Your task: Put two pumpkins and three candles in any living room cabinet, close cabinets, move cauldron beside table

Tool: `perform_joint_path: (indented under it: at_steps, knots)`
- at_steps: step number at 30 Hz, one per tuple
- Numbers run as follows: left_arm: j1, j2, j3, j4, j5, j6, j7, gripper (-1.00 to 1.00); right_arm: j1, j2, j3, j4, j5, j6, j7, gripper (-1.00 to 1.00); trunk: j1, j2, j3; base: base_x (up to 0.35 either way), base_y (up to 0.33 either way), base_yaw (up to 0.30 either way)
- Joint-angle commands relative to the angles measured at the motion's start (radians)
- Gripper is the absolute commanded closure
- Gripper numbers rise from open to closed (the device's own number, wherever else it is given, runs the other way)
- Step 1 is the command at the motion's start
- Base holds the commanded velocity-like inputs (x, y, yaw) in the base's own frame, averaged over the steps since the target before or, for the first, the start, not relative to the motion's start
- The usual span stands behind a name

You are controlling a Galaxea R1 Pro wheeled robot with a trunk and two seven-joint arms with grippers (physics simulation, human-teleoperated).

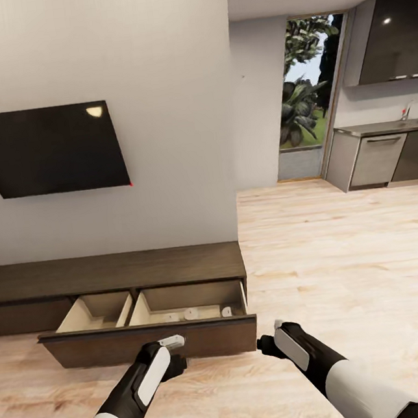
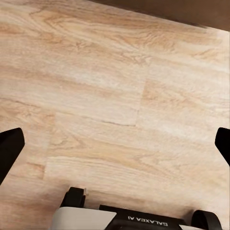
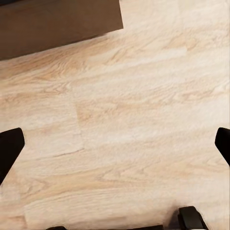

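The long dark-brown cabinet (image 1: 112, 272) stands against the wall, with one wide drawer (image 1: 150, 344) pulled out. In the drawer's right beige compartment lie three small pale candles (image 1: 191, 314), side by side near its front. My left gripper (image 1: 178, 364) (image 2: 115, 143) hangs over the floor just in front of the drawer front, open and holding nothing. My right gripper (image 1: 266, 344) (image 3: 115, 143) is by the drawer's right corner, also open and holding nothing. The pumpkins, the cauldron and the table are out of view.
A dark TV (image 1: 51, 150) hangs on the wall above the cabinet. Light wood floor (image 1: 345, 251) stretches to the right toward grey kitchen units (image 1: 386, 158) and a glass door (image 1: 303, 93). The drawer's left compartment (image 1: 94, 312) holds nothing.
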Motion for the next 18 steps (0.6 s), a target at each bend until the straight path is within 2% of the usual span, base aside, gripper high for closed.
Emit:
perform_joint_path:
  at_steps: [1, 6, 13, 18]
  knots:
    - [-0.001, 0.001, -0.003, -0.001, 0.01, 0.001, 0.01, -1.0, -0.001, -0.001, 0.006, -0.001, -0.01, -0.012, -0.009, -1.0, -0.004, 0.006, 0.002, -0.23, 0.215, 0.0]
    - [-0.001, 0.003, -0.003, -0.001, 0.01, 0.001, 0.01, -1.0, -0.001, 0.002, 0.006, 0.0, -0.012, -0.044, -0.009, -1.0, -0.023, 0.041, 0.018, -0.229, 0.215, 0.0]
    - [-0.001, 0.004, -0.003, -0.001, 0.01, 0.0, 0.01, -1.0, 0.003, 0.006, 0.006, 0.001, -0.006, -0.07, -0.009, -1.0, -0.023, 0.041, 0.018, -0.227, 0.215, 0.0]
    - [-0.001, 0.006, -0.005, -0.004, 0.009, 0.0, 0.008, -1.0, 0.005, 0.008, 0.008, 0.001, -0.001, -0.093, -0.008, -1.0, -0.023, 0.041, 0.018, -0.096, 0.256, 0.0]
